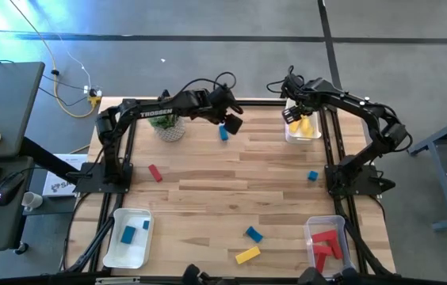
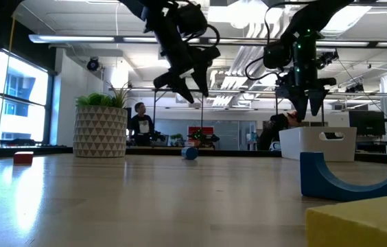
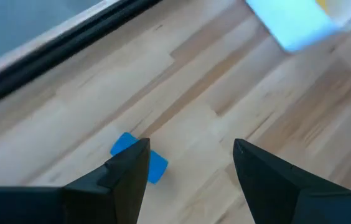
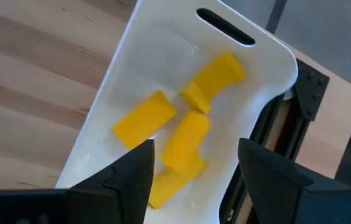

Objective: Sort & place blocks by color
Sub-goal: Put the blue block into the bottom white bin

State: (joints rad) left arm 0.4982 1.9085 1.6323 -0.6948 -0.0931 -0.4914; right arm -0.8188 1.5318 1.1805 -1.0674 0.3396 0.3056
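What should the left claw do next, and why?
Probably drop straight down and close on the blue block. The left claw hangs open well above it, the block partly under one finger, and the block lies loose on the table, not yet in a tray.

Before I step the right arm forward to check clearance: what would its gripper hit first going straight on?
Most likely the yellow blocks in the white tray, straight ahead of the open right gripper.

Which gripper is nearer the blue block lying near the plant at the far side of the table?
Left. The left gripper hovers open high above that blue block; the right gripper is open over the tray of yellow blocks.
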